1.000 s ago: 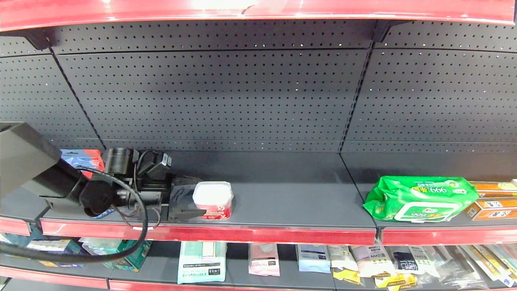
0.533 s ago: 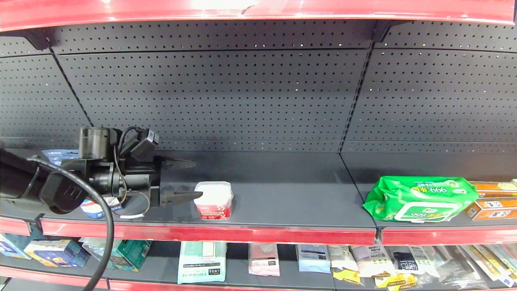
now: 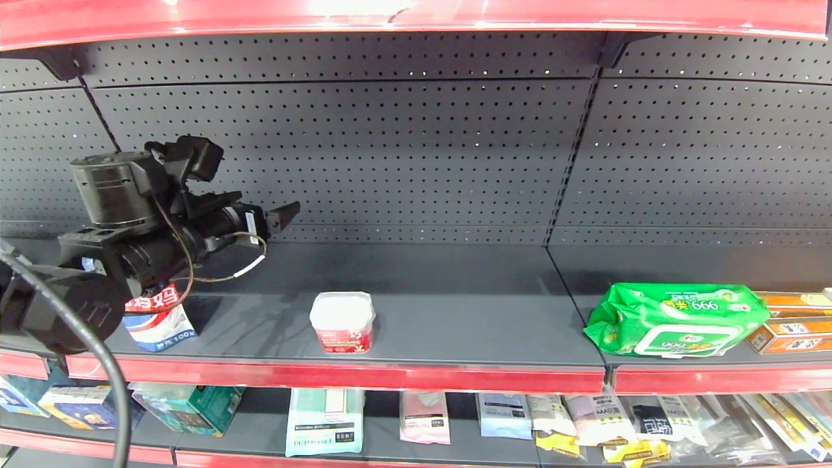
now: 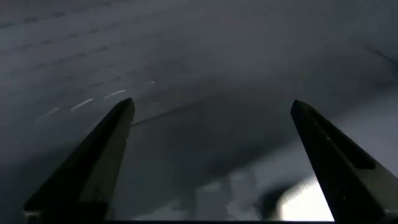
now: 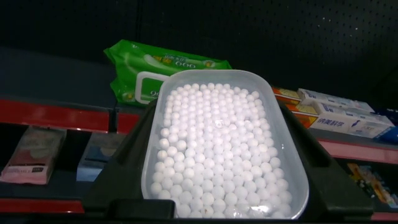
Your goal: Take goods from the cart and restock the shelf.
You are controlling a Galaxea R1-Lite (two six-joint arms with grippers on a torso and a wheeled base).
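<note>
A small tub with a white lid and red label [image 3: 342,322] stands upright near the front of the dark shelf [image 3: 455,325]. My left gripper [image 3: 281,218] hangs open above the shelf, up and to the left of that tub and apart from it. In the left wrist view the left gripper [image 4: 211,115] shows two spread fingers with nothing between them. My right gripper [image 5: 219,93] is shut on a clear tub of white beads [image 5: 221,155], a dark finger [image 5: 130,158] on each side of it.
A green wipes pack [image 3: 676,318] lies on the shelf's right section beside orange boxes [image 3: 793,322]. A red, white and blue packet [image 3: 159,315] stands at the left under my left arm. Packaged goods [image 3: 325,419] fill the lower shelf. The shelf's middle is bare.
My left gripper, open beside the white-lidded tub a second ago, has risen and drawn back to the left. The tub stayed put. The packet at the left has come into sight.
</note>
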